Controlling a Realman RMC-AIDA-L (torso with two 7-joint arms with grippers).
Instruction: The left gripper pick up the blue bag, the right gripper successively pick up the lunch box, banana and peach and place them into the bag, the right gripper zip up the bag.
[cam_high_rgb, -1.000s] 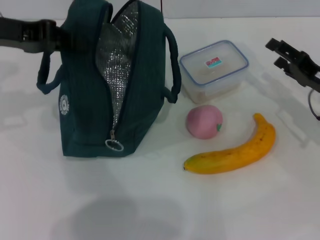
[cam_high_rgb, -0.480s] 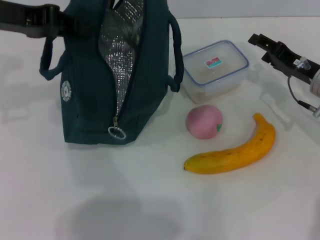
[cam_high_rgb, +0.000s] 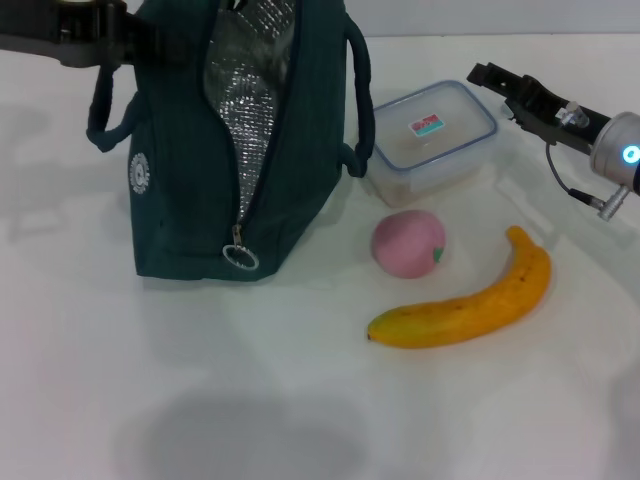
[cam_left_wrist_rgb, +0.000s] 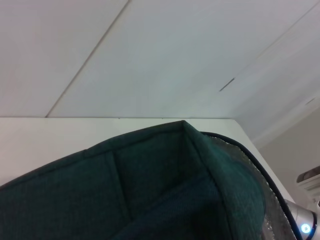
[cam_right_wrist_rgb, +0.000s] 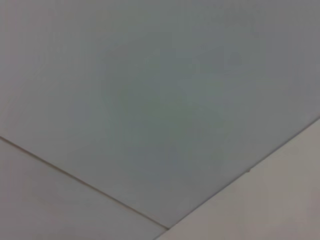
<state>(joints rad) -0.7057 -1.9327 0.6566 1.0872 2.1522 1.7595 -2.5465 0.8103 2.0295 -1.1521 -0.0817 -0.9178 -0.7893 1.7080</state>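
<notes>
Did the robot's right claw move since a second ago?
Yes. The right gripper has slid left across the head view, from the picture's right edge to just beside the lunch box, which stayed put.

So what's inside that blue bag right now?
Through the open zipper of the bag only silver foil lining shows. Its bottom is hidden. The lunch box, peach and banana lie outside.
</notes>
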